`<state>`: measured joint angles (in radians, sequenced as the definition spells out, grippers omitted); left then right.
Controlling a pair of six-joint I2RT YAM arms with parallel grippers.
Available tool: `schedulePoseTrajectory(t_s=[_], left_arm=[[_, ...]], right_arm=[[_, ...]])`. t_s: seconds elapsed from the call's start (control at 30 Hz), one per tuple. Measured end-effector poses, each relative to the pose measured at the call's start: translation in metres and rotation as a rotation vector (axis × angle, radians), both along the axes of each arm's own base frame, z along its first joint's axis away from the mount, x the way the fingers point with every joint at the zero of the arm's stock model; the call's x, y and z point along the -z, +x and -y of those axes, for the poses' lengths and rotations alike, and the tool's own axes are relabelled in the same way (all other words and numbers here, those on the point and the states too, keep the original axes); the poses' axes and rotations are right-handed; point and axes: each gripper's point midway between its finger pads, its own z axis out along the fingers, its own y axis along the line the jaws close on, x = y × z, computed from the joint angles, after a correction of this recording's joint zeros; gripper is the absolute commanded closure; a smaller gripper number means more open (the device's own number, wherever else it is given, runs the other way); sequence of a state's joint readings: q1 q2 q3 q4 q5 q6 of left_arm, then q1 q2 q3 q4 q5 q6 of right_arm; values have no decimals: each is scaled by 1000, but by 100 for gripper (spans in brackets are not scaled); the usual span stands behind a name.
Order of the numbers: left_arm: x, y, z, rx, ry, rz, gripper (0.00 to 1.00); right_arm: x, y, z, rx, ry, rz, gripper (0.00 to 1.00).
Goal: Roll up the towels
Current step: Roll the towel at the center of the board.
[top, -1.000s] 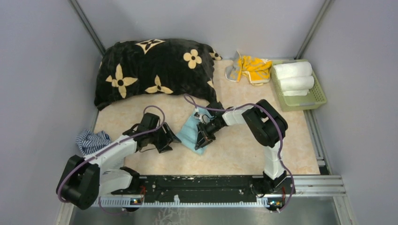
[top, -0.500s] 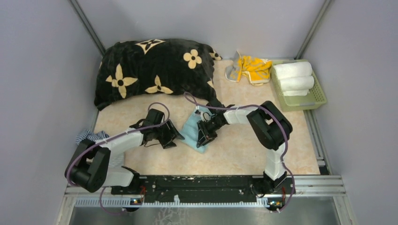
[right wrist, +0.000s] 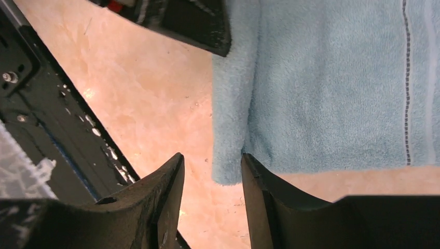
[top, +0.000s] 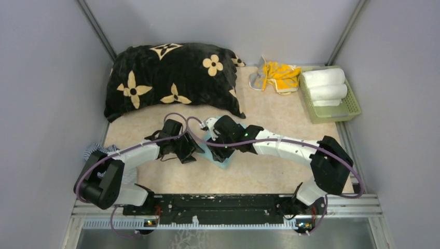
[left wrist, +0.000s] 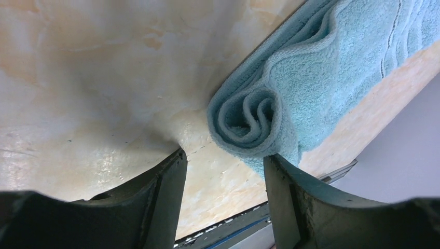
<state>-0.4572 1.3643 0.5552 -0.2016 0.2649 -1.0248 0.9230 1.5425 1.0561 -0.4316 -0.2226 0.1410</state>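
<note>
A light blue towel (top: 209, 149) lies mid-table, mostly hidden under both grippers. In the left wrist view its near end (left wrist: 249, 119) is wound into a loose spiral roll. My left gripper (left wrist: 224, 166) (top: 194, 151) is open at that end, and its right finger (left wrist: 283, 179) touches the roll's underside. The rest of the towel (right wrist: 332, 88) lies flat in the right wrist view. My right gripper (right wrist: 210, 161) (top: 222, 151) is open, with the towel's corner lying between its tips. A crumpled yellow-and-grey towel (top: 275, 77) sits at the back.
A big black cushion with cream flowers (top: 171, 78) fills the back left. A green basket (top: 353, 106) at the back right holds white rolled towels (top: 324, 78). A striped cloth (top: 96, 153) lies at the left edge beside my left arm.
My right gripper has opened and let go of the blue towel. The right arm has stretched out low, its elbow swinging right. The left gripper moved slightly closer to the towel.
</note>
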Motion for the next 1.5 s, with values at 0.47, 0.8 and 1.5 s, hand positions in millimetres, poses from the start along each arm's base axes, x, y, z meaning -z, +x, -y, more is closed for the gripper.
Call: schedulePoseTrajectory(t_s=[0.47,0.8,1.5], left_arm=[[1,2,4,-3,-18,-11,37],[1,5,6,-1,-19,-16,37],[1,9,9,7,-20,-21,37]], right_arm=[[8,-30,-29,-138,-162,367,58],[53,-15,-11,-113,-348,434,57],[70,9,3,-59,-478,548,57]])
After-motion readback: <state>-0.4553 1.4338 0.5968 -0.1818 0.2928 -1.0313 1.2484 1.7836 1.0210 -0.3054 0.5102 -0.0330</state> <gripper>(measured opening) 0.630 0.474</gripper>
